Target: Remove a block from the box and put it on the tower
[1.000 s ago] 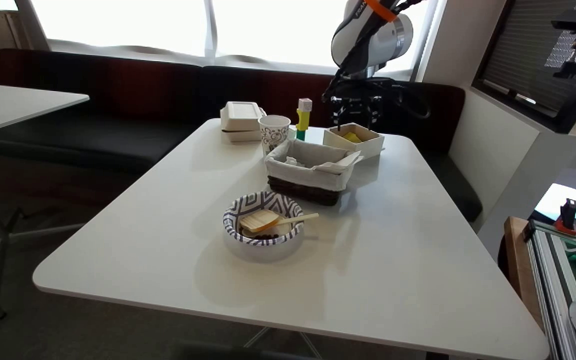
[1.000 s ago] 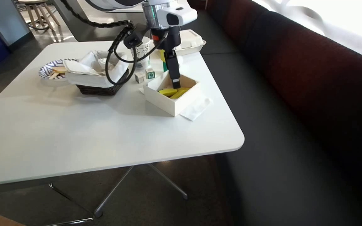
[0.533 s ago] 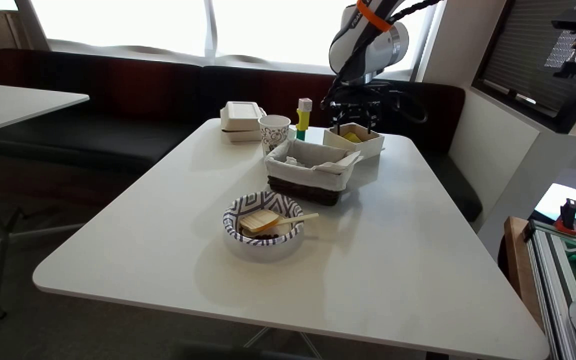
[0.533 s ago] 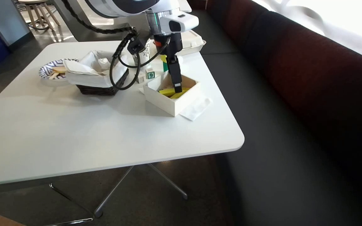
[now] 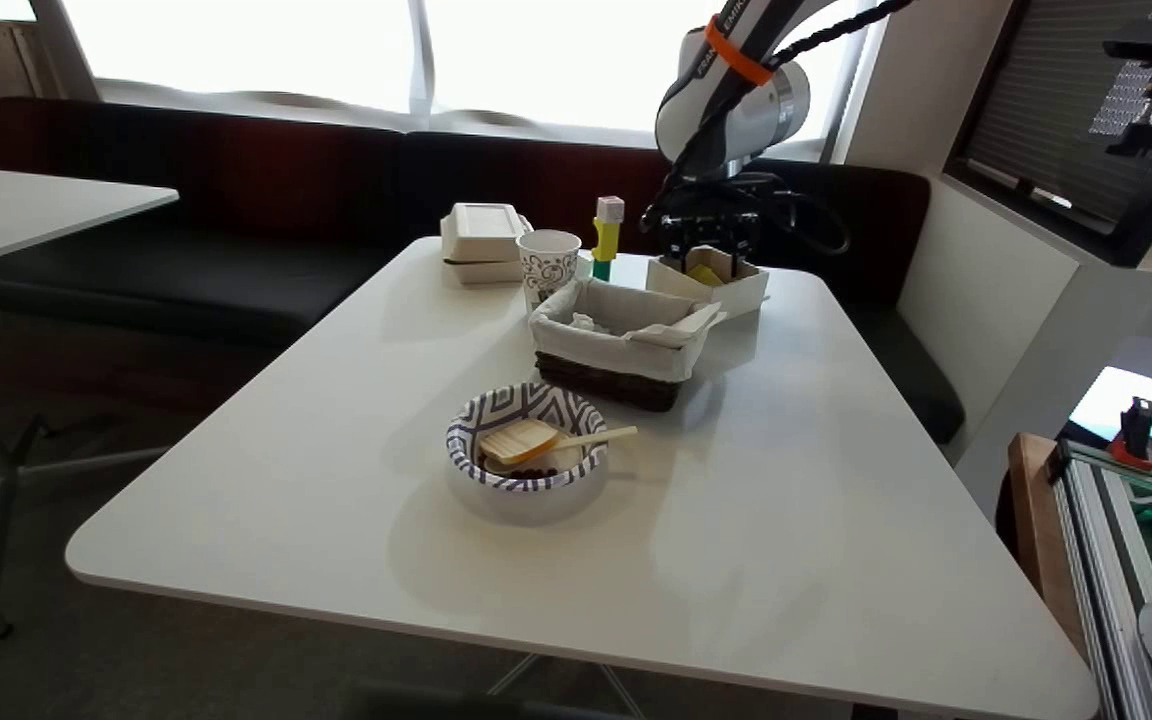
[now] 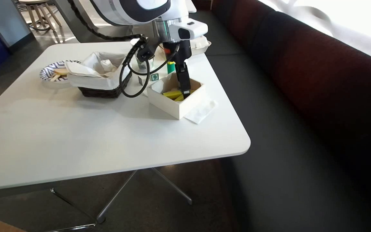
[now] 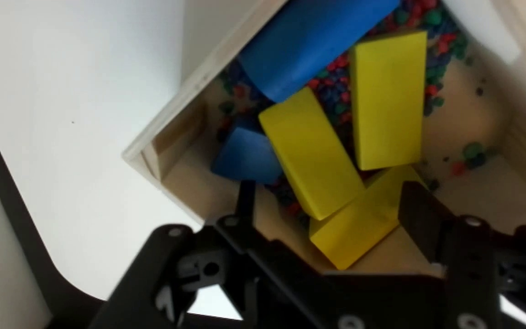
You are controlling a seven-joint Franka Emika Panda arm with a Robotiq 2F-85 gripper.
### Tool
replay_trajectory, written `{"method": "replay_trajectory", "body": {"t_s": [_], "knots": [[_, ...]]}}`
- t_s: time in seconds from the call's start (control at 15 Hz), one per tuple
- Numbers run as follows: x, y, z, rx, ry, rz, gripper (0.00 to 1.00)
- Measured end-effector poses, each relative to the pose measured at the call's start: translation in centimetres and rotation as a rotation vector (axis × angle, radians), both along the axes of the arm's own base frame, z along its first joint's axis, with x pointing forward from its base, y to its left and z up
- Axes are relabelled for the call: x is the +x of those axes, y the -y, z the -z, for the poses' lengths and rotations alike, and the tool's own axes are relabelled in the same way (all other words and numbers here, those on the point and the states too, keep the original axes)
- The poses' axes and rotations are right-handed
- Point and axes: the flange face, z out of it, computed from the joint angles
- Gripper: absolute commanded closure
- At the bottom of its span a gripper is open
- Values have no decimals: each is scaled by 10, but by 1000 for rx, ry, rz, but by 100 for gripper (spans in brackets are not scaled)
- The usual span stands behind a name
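The box [image 6: 164, 104] is a shallow pale wooden box on the white table, also seen in an exterior view [image 5: 742, 294] and the wrist view [image 7: 199, 82]. It holds yellow blocks [image 7: 312, 153], blue blocks [image 7: 313, 45] and small coloured bits. The tower [image 5: 606, 238] stands upright beside the box, green below, yellow above, with a pale cube on top; in an exterior view [image 6: 170, 67] the arm mostly hides it. My gripper [image 7: 327, 194] is open, with its fingertips inside the box [image 5: 707, 265] on either side of the lowest yellow block [image 7: 359, 224]. Nothing is held.
A cloth-lined dark basket [image 5: 611, 350] stands close to the box. A patterned paper cup [image 5: 548, 265] and stacked white containers [image 5: 483, 240] are near the tower. A patterned bowl [image 5: 516, 400], small cubes [image 6: 154, 77] and a flat white packet [image 6: 201, 112] lie on the table.
My gripper has moved down, its fingertips going deeper into the box, and shifted right in an exterior view. It has started to close. The box, the blocks and the tower have not visibly moved.
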Motion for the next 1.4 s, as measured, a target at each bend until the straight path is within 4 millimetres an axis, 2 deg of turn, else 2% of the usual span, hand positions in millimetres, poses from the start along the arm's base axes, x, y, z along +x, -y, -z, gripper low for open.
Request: {"method": "replay_trajectory", "body": {"t_s": [0.2, 0.4, 0.47, 0.6, 0.67, 0.8, 1.0, 1.07, 1.2, 1.4], "knots": [[2, 3, 2, -6, 0, 1, 27], [3, 4, 2, -10, 1, 2, 39], [3, 4, 1, -10, 1, 2, 47], [3, 5, 1, -12, 3, 4, 46], [3, 5, 1, -12, 3, 4, 52], [3, 6, 0, -13, 3, 4, 51], [3, 6, 0, -13, 3, 4, 59], [3, 5, 0, -13, 3, 4, 62], [4, 5, 0, -12, 3, 3, 86], [5, 5, -1, -14, 5, 1, 89]]}}
